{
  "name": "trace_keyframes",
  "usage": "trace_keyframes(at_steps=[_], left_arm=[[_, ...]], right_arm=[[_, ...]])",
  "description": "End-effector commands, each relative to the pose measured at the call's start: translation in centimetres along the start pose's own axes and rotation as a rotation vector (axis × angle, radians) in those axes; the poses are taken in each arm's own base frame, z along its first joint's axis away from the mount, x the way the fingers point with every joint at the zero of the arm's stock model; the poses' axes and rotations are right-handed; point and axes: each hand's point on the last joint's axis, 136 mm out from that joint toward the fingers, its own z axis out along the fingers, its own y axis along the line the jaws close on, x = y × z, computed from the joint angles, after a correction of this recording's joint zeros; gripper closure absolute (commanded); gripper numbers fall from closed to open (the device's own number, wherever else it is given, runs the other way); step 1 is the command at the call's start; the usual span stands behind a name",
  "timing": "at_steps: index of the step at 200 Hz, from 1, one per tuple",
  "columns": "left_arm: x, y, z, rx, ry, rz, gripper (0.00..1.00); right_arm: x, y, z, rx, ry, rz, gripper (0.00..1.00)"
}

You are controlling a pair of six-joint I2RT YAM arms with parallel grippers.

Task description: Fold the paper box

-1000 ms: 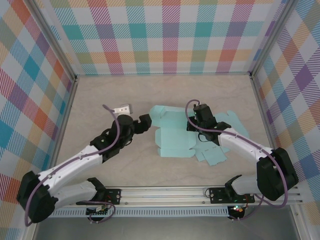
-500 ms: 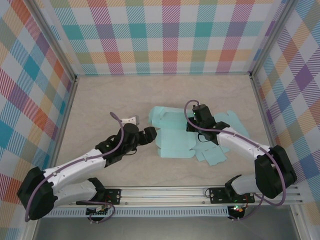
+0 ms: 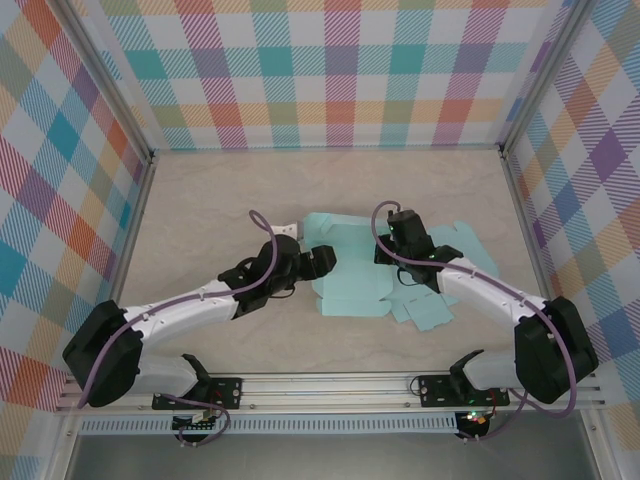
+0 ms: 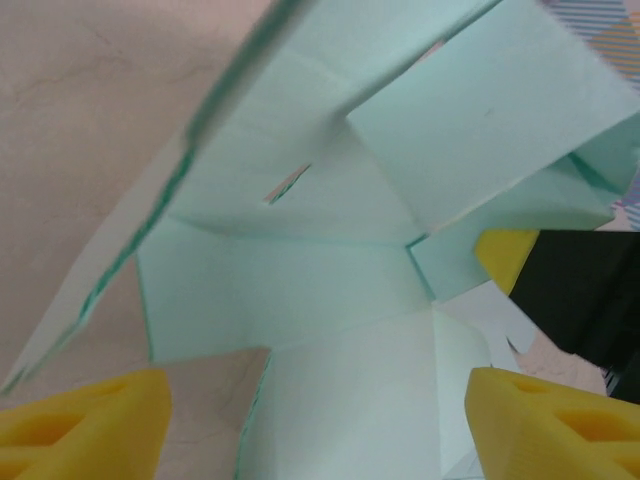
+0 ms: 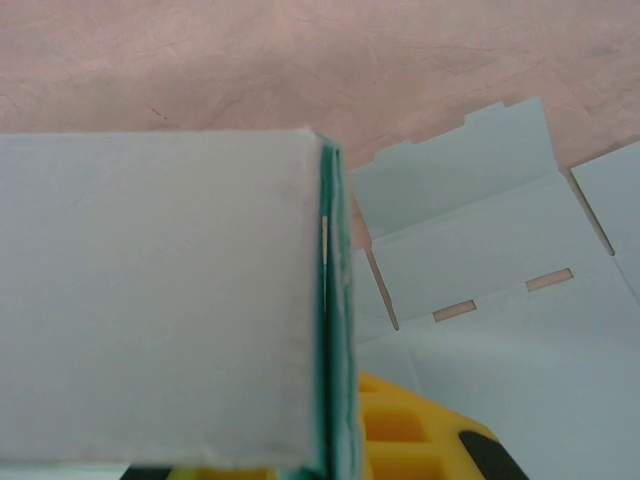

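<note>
Left gripper [image 3: 318,262]: fingers wide apart, straddling the left edge of the box [image 3: 350,285], gripping nothing. Box: teal blank, partly folded, middle of table [image 3: 220,190].

Right gripper [image 3: 385,252], just beyond: clamped shut on a raised flap [image 5: 150,300].

Risk: left fingers closing off a crease could crumple the paper. Pulling against the right pinch could tear it.

Cavity partly formed; nothing inside.
</note>
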Motion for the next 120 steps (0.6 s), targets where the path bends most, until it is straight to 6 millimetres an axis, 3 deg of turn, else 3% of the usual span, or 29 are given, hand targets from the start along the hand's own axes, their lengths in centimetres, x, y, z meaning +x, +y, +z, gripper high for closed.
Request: trace_keyframes(at_steps=[1, 61, 120], left_arm=[[-1.7, -2.1, 0.2, 0.049, -0.055, 0.043, 0.29], [-2.4, -3.4, 1.0, 0.075, -0.066, 0.090, 0.38], [-1.5, -4.0, 3.2, 0.101, -0.024, 0.091, 0.46]], right_arm=[[-0.6, 0.4, -0.5, -0.020, -0.039, 0.010, 1.00], [-0.4, 0.8, -0.2, -0.037, -0.030, 0.010, 1.00], [-0.1, 1.2, -0.2, -0.048, -0.023, 0.008, 1.00]])
